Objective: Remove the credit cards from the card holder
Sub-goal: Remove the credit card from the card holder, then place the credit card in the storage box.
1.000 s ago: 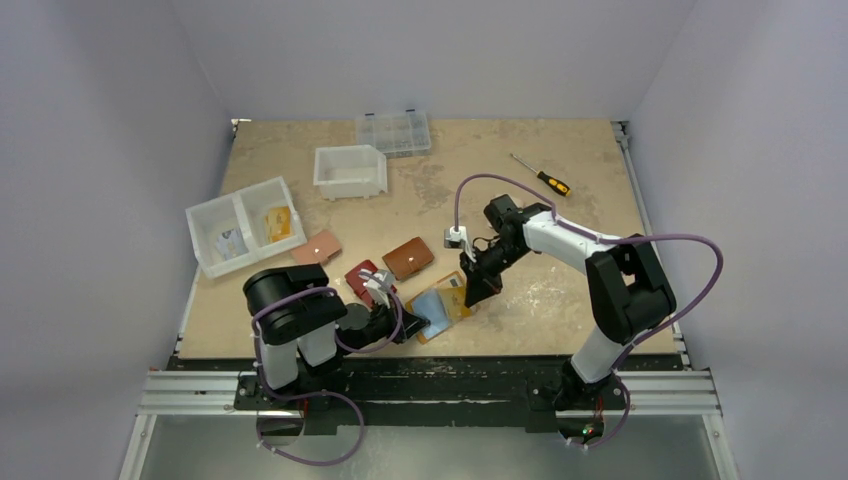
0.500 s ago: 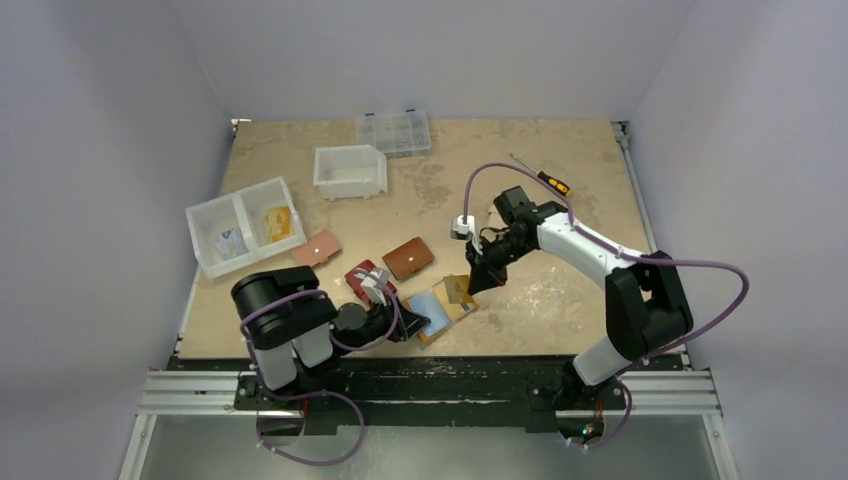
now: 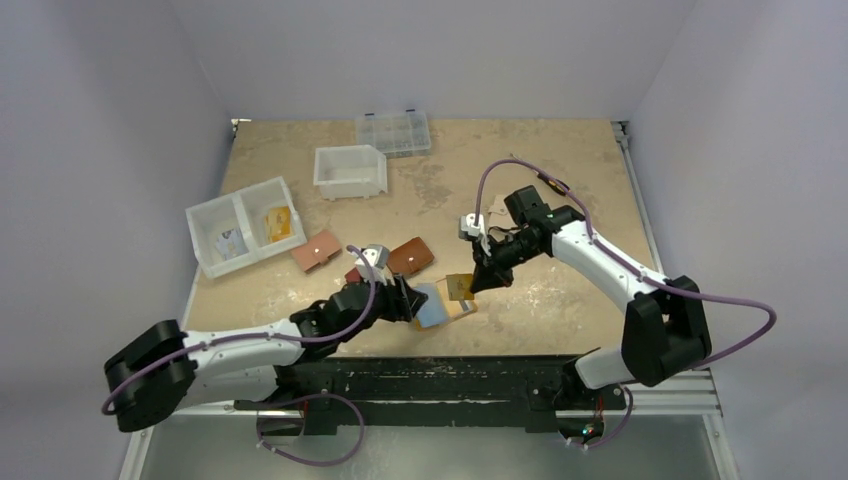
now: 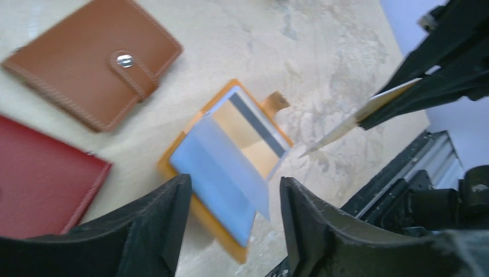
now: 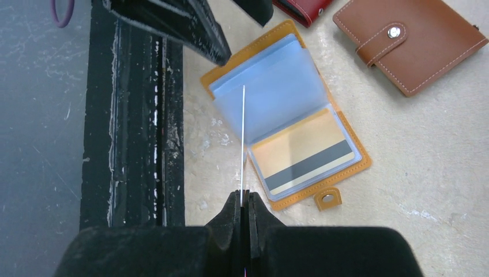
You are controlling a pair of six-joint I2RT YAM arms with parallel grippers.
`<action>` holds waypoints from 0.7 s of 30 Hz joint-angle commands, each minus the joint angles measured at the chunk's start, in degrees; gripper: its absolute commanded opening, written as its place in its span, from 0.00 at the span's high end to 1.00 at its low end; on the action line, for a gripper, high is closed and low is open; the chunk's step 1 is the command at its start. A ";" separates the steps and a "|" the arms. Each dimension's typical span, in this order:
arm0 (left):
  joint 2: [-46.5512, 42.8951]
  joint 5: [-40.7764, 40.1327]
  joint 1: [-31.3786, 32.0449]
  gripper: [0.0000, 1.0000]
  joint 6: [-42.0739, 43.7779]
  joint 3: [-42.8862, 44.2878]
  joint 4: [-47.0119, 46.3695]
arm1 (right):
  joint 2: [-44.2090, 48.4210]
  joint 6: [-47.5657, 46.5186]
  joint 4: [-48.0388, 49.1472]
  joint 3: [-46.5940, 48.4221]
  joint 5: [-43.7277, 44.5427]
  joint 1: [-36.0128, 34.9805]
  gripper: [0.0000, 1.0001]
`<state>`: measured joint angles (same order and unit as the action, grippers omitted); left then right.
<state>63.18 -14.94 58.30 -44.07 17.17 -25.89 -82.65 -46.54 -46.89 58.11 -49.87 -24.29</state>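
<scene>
The card holder (image 3: 441,304) lies open and flat on the table (image 3: 560,190), close to its near edge and about in the middle of it. The left gripper (image 4: 233,186) hovers just above the left half of the holder, with its fingers spread and nothing between them. The right gripper (image 5: 245,197) is pressed together on one yellowish credit card (image 5: 243,138) and holds it over the right end of the holder. I cannot tell whether this card touches the holder. Inside, a card with a dark stripe (image 5: 304,159) sits in the pocket beside the snap tab, and light blue plastic sleeves (image 5: 271,92) cover the other half. The brown wallet (image 4: 92,60) and the dark red wallet (image 4: 40,173) lie just behind the holder.
</scene>
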 commanded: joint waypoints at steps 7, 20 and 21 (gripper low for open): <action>-20.71 -10.67 0.14 0.08 2.10 3.04 25.79 | 4.15 -1.70 -1.08 -0.67 -3.26 0.39 1.00; -25.14 -3.84 0.06 0.02 -1.15 5.22 22.17 | 5.04 -1.80 -1.10 -0.89 -4.15 0.76 1.00; -23.21 -2.60 0.06 0.02 -1.09 6.02 21.69 | 4.97 -1.80 -1.09 -0.89 -4.23 0.74 1.00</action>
<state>35.31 -21.71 58.28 -44.40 18.94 -2.11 -79.50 -47.53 -47.46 57.60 -52.03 -23.92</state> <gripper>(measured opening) 0.985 0.023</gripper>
